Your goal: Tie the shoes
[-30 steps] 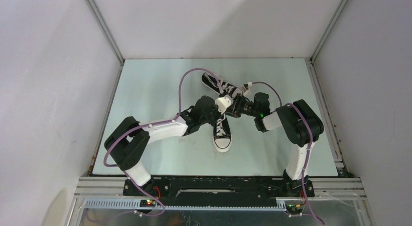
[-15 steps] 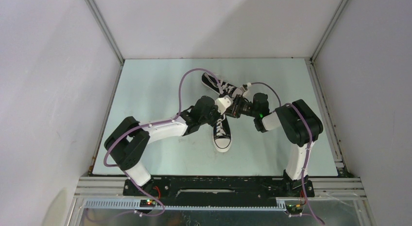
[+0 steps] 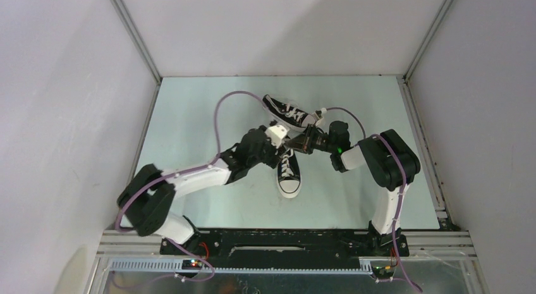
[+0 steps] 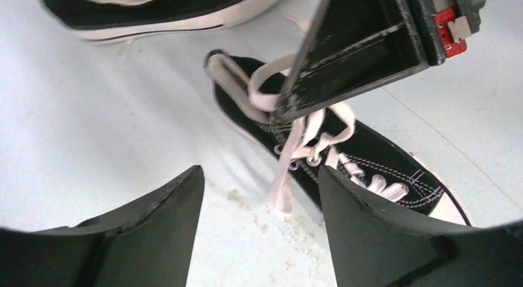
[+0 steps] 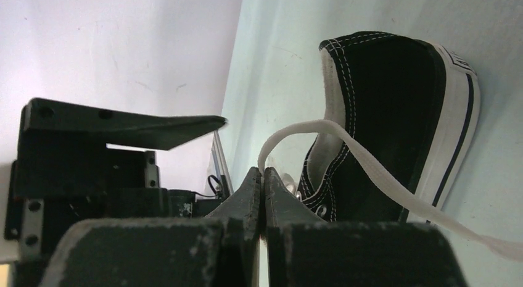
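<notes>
Figure: we view the pale green table, enclosed by grey walls, with grit beside the near shoe. The far shoe lies beyond it. Over the near shoe, the left gripper has its jaws wide; the right gripper pinches the shoe's white lace.

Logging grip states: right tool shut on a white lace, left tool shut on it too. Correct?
Not quite: the left tool is open, jaws apart and holding nothing, as the left wrist view shows. The right tool is shut on the white lace.
</notes>
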`<state>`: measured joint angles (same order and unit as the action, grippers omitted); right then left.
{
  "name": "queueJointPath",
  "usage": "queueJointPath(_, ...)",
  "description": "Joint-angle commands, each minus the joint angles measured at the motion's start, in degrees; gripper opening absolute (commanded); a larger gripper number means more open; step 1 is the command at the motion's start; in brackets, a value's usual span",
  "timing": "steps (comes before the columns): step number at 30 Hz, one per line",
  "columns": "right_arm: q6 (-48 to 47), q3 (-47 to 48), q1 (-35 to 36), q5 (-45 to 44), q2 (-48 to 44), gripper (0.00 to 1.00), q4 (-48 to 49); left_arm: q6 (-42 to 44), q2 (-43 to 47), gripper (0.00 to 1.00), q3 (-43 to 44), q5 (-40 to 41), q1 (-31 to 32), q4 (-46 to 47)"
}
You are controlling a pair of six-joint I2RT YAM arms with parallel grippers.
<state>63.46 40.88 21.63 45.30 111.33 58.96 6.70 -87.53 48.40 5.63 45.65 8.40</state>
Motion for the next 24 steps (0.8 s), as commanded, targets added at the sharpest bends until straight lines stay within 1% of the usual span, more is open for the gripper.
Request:
queueJointPath(1,-4.26,1.28,0.12,0.93,-2.48,0.0,-0.18,-8.6,11.62,0.86,-6.21,3.35,-4.2,8.13)
queueJointPath(3,-5.11,1.3,0.28,1.0,-2.86,0.0,-0.58,-15.07,14.92,0.97,-8.66,1.81,-7.08,10.13)
queueJointPath(4,-5.37,1.3,0.31,1.08,-3.0,0.0,-0.64,-21.27,15.8,0.99,-9.49,1.81,-8.0,10.71)
queueJointPath(5,-5.96,1.3,0.33,1.09,-3.32,0.0,-0.89,-24.58,16.66,0.99,-9.43,1.92,-10.09,10.03)
queueJointPath(6,-6.23,1.3,0.41,1.04,-3.45,0.0,-1.1,-30.7,16.42,1.0,-8.12,1.51,-11.26,7.26)
queueJointPath(7,-6.77,1.3,0.51,1.03,-3.74,0.0,-1.41,-32.37,15.94,0.99,-6.1,-0.65,-13.56,5.03)
queueJointPath(8,-6.99,1.3,0.67,1.02,-3.88,0.0,-1.53,-34.43,14.28,0.96,-4.93,-5.99,-14.53,4.07)
queueJointPath(10,-7.95,1.3,0.89,0.95,-4.55,0.0,-2.09,-37.38,10.87,0.92,-0.27,-11.27,-16.07,-0.78)
queueJointPath(11,-8.74,1.3,1.1,0.99,-5.07,0.0,-2.62,-38.78,9.34,0.91,3.86,-13.65,-16.37,-5.51)
queueJointPath(12,-9.83,1.3,1.2,0.9,-5.66,0.0,-2.97,-39.26,6.06,0.87,6.03,-14.87,-16.42,-8.45)
queueJointPath(13,-10.37,1.3,1.39,0.73,-5.98,0.0,-3.81,-40.17,2.78,0.86,10.71,-17.25,-16.41,-14.19)
queueJointPath(14,-11.45,1.3,1.49,0.7,-6.48,0.0,-4.43,-40.71,1.16,0.84,12.8,-18.43,-16.39,-18.53)
queueJointPath(15,-12.34,1.3,1.73,0.74,-6.65,0.0,-4.63,-42.28,-1.72,0.84,16.01,-21.13,-16.38,-19.97)
queueJointPath(17,-13.22,1.23,2.32,0.9,-7.17,0.0,-4.77,-43.21,-5.09,0.82,19.49,-24.11,-16.46,-23.49)
queueJointPath(20,-14.83,1.22,3.39,1.0,-7.64,0.0,-4.56,-43.33,-8.21,0.78,23.29,-26.12,-16.47,-28.12)
queueJointPath(24,-15.98,1.22,4.14,0.85,-8.11,0.0,-4.55,-42.9,-10.96,0.73,25.57,-28.16,-16.42,-32.12)
